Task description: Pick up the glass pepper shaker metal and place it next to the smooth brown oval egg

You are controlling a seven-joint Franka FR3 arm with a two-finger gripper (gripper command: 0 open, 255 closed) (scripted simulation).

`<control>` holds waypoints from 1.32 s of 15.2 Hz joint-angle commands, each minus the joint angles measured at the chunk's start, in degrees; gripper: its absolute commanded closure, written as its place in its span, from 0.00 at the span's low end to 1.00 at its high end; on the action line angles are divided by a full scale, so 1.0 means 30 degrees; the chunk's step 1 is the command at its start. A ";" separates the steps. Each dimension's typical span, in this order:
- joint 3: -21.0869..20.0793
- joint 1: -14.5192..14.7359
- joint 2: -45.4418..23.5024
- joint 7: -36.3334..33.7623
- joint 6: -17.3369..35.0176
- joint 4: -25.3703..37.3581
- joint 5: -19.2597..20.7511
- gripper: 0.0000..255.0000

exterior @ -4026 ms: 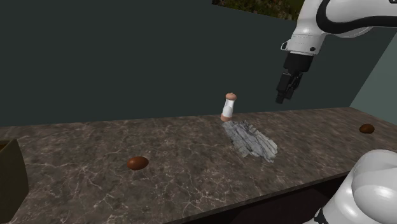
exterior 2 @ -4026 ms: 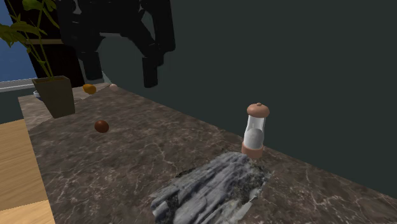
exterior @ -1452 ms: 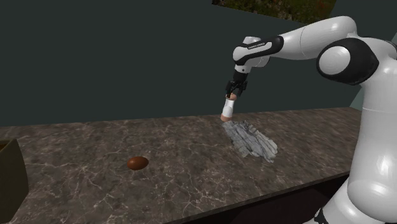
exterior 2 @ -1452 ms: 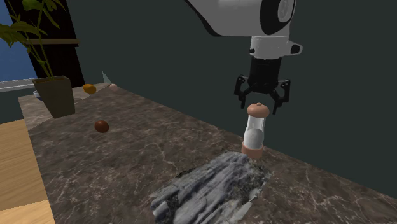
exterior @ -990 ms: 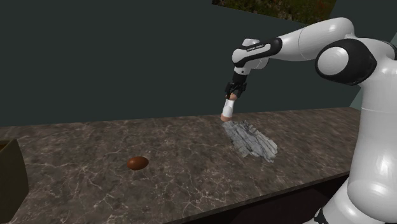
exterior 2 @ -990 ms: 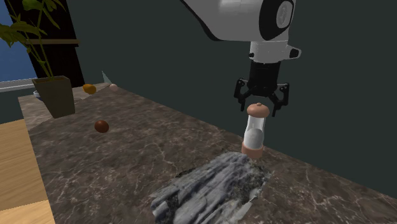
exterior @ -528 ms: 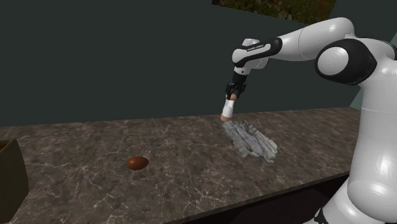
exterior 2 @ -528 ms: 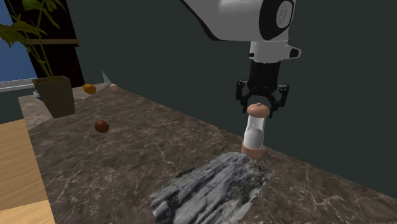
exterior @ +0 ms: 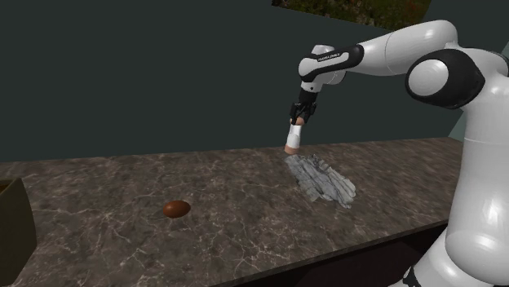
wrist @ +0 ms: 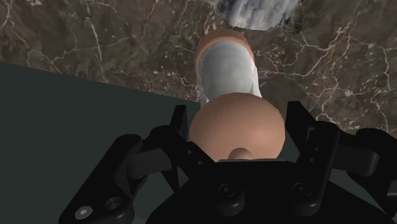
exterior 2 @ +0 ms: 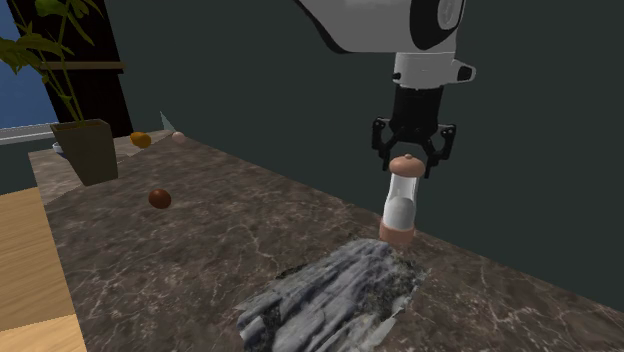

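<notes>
The pepper shaker (exterior: pixel 294 137) has a clear body, a white fill and a tan-pink cap and base. It stands near the back wall of the dark marble counter (exterior: pixel 122 187), just beyond a rough grey rock (exterior: pixel 322 179). My gripper (exterior: pixel 299 118) comes down from above and is shut on the shaker's rounded cap. In the second exterior view the gripper (exterior 2: pixel 410 163) clasps the cap while the shaker (exterior 2: pixel 402 205) hangs just off the counter. The wrist view has the shaker (wrist: pixel 229 70) between my gripper (wrist: pixel 236 127). The brown egg (exterior: pixel 176 209) (exterior 2: pixel 160 198) lies far off, toward the shoulder view's left.
The grey rock (exterior 2: pixel 330 300) lies right beside the shaker. A potted plant (exterior 2: pixel 85 150), an orange item (exterior 2: pixel 141 139) and a small pale item (exterior 2: pixel 178 136) sit at the counter's far end. A brown object (exterior: pixel 470 165) rests hidden behind my arm at the shoulder view's right. A dark wall backs the counter.
The fingers have closed on the shaker's cap, and the shaker has risen slightly off the counter.
</notes>
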State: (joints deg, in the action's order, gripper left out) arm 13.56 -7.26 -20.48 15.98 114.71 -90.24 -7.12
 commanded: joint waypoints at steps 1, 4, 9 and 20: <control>0.0018 0.0002 0.0129 -0.0040 -0.0434 0.0312 0.0045 1.00; 0.0041 -0.0012 0.0237 -0.0095 -0.1155 0.0930 0.0095 1.00; 0.0072 -0.0054 0.0329 -0.0173 -0.2394 0.2084 0.0151 1.00; 0.0040 0.0115 0.0693 -0.0653 -0.4912 0.4271 0.0329 1.00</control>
State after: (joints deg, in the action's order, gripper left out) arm 13.84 -7.43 -18.98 14.70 100.36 -77.28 -6.37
